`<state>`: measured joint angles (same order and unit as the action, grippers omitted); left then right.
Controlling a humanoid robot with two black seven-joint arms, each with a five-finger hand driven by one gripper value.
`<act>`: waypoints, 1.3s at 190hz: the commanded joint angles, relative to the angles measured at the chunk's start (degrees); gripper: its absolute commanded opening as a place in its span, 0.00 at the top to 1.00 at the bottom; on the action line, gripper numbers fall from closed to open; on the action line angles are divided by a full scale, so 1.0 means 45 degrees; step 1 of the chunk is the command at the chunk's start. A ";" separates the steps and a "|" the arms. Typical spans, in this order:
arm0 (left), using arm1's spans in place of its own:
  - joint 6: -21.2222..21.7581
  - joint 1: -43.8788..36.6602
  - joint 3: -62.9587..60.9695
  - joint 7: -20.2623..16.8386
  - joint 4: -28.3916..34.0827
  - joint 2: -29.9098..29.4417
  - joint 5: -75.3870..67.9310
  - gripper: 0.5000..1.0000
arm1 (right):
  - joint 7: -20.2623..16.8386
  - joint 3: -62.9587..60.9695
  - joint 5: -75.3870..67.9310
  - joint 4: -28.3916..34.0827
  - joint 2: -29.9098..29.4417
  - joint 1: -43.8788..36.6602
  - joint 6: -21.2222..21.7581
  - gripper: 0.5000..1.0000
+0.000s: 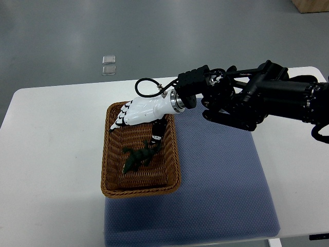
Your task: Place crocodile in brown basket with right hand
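Observation:
A dark green toy crocodile (136, 158) lies on the floor of the brown woven basket (110, 154), roughly in its middle, head toward the near left. My right hand (134, 134), white with dark fingertips, hovers over the basket's far half. Its fingers (120, 121) are stretched out toward the left rim and hold nothing. The thumb (156, 136) points down just behind the crocodile's tail; I cannot tell whether it touches. The black right arm (257, 95) comes in from the right edge. No left arm shows.
The basket stands on a white table (51, 154), on the left part of a blue-grey mat (221, 180). Two small clear squares (108, 64) lie on the grey floor beyond the table. A cardboard box corner (311, 5) shows at the top right.

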<state>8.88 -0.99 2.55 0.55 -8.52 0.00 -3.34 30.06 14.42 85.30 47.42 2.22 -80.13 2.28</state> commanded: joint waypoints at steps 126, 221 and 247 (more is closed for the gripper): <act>0.0000 -0.0015 0.0000 -0.0005 0.0000 0.0000 0.0000 0.00 | -0.0019 -0.4766 -0.5792 -0.0166 0.2163 0.2103 0.1544 0.14; 0.0000 0.0005 0.0000 -0.0005 0.0000 0.0000 0.0000 0.00 | -0.2499 -0.9414 -1.3719 -0.0888 0.3823 0.6400 0.3184 0.15; 0.0000 0.0005 0.0000 -0.0005 0.0000 0.0000 0.0000 0.00 | -0.3710 -0.9317 -1.6144 -0.1318 0.4116 0.6576 0.3224 0.14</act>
<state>8.88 -0.97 2.55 0.56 -8.53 0.00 -3.34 17.55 -27.79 20.55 42.83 19.74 -51.34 16.62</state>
